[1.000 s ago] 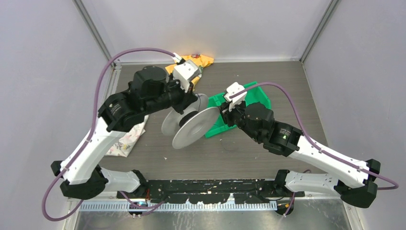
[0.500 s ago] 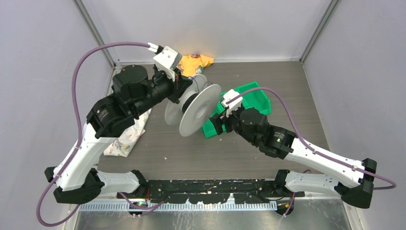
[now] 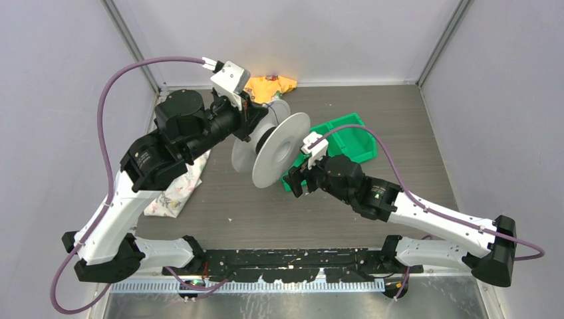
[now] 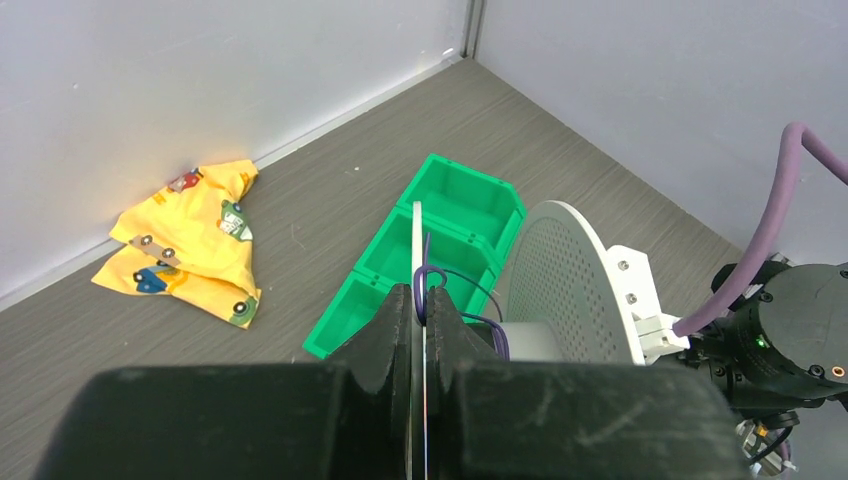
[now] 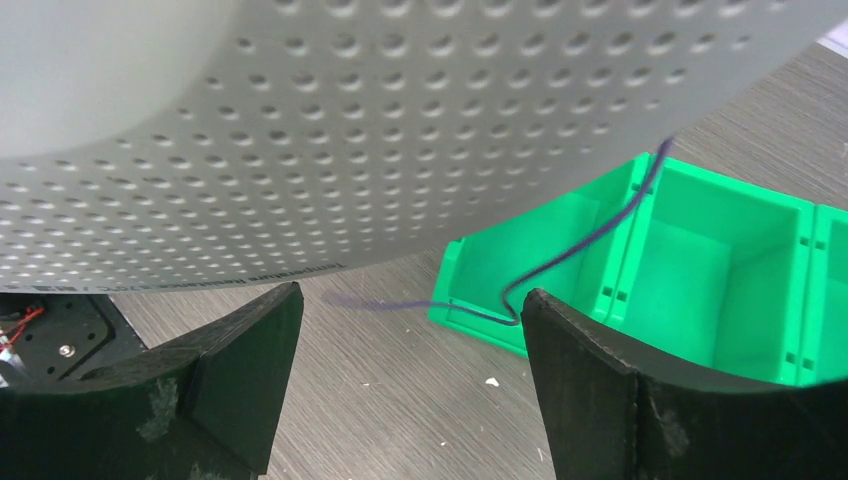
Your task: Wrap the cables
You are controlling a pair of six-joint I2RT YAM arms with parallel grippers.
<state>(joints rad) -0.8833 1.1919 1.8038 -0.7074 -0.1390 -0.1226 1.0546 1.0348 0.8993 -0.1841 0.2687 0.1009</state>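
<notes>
cable: a very thin dark purple wire. it hangs down from the spool, crosses the front wall of the green bin, and its loose end hangs in the air by the right fingers. a few loose loops sit by the middle of the spool.
how it will handle: it looks light, soft and floppy. it will likely bend any way, slip out of a weak pinch and tangle fast. a hard pull could snap it or drag the loops off.
where to hold it: i think the best spot is the free piece hanging between the spool and the bin, pinched softly and kept a bit tight.
spool: a big pale reel with two round dotted sides, held up off the counter and tipped on its side.
left fingers: clenched on the thin edge of one round side of the spool.
right fingers: spread wide, grasping nothing, just under the spool with the wire in front of them.
green bin: on the counter, right behind the right fingers.
cloths: a yellow one by the back wall, a pale patterned one on the left.
</notes>
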